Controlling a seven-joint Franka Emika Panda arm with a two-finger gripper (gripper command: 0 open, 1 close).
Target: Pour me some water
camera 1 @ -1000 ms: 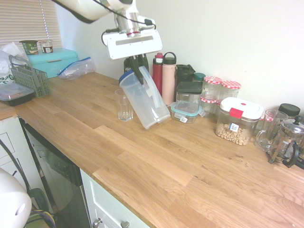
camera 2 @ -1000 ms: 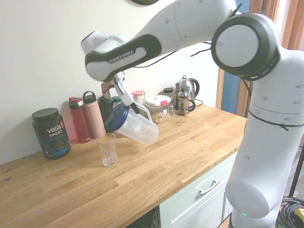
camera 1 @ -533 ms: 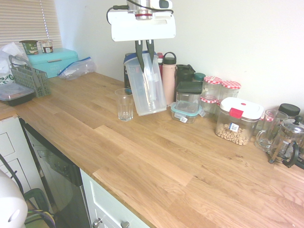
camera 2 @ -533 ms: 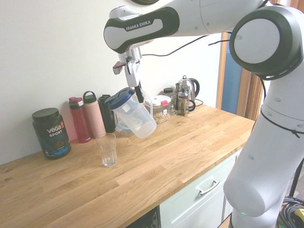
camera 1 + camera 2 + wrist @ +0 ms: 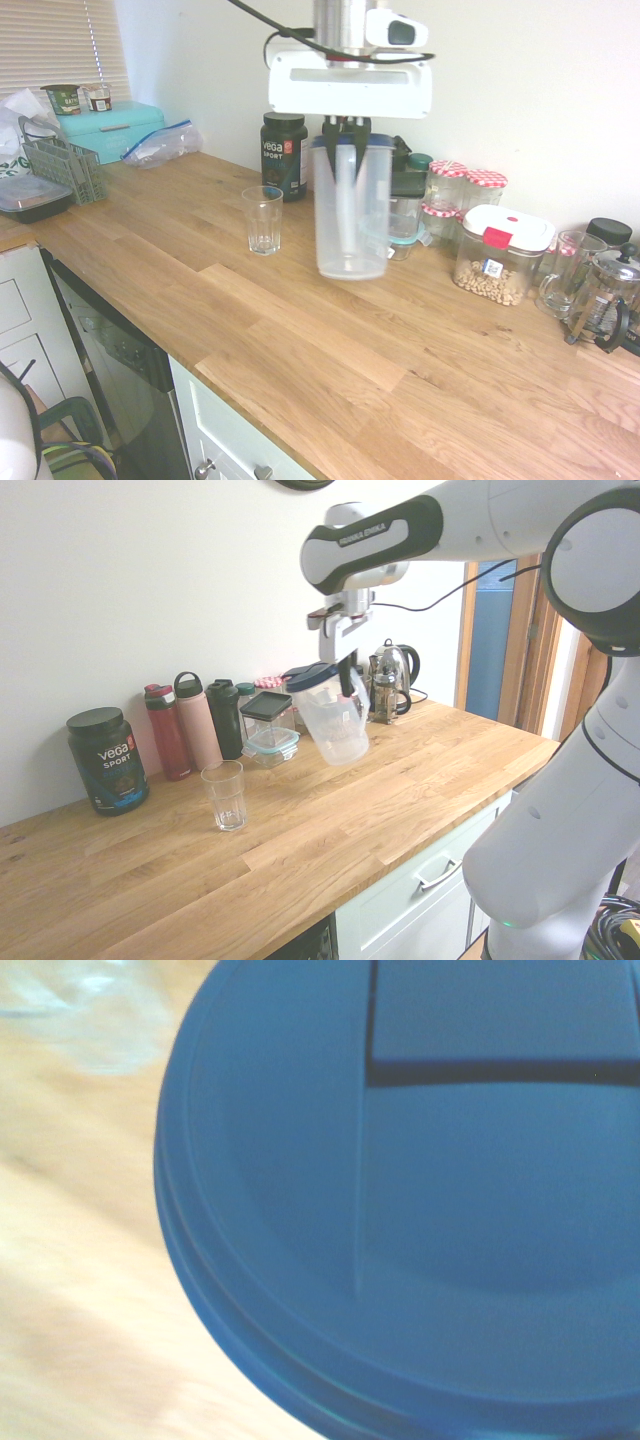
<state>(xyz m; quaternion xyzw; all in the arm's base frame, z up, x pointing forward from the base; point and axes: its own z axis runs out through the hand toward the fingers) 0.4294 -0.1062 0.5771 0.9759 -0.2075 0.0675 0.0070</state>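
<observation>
First exterior view shows the gripper [image 5: 346, 130] pointing straight down with its dark fingers clamped on the handle at the top of a clear plastic pitcher [image 5: 351, 215], which hangs upright in the air above the wooden countertop [image 5: 300, 330], clear of the surface. The pitcher has a blue lid [image 5: 352, 141] and looks see-through all the way down; whether any water is in it cannot be told. An empty drinking glass [image 5: 262, 220] stands on the countertop beside the pitcher, apart from it and nearer the window side. Behind the glass, by the wall, stands a dark protein tub [image 5: 284, 156]. Further along the wall sit four stacked jars with red checked lids [image 5: 466, 195], a white-lidded canister [image 5: 501, 254] holding pale round pieces, and a French press [image 5: 606, 298]. Second exterior view, from the opposite side, shows the same grip: the gripper [image 5: 344, 666] holds the pitcher [image 5: 334, 713] aloft, slightly tilted, well apart from the glass [image 5: 225, 795]. Along the wall there stand the protein tub [image 5: 107, 759], a red bottle [image 5: 165, 731], a pink bottle [image 5: 196, 721] and a dark bottle [image 5: 226, 718]. Wrist view is almost filled by the blurred blue lid [image 5: 420, 1200], with wood grain at its side.
</observation>
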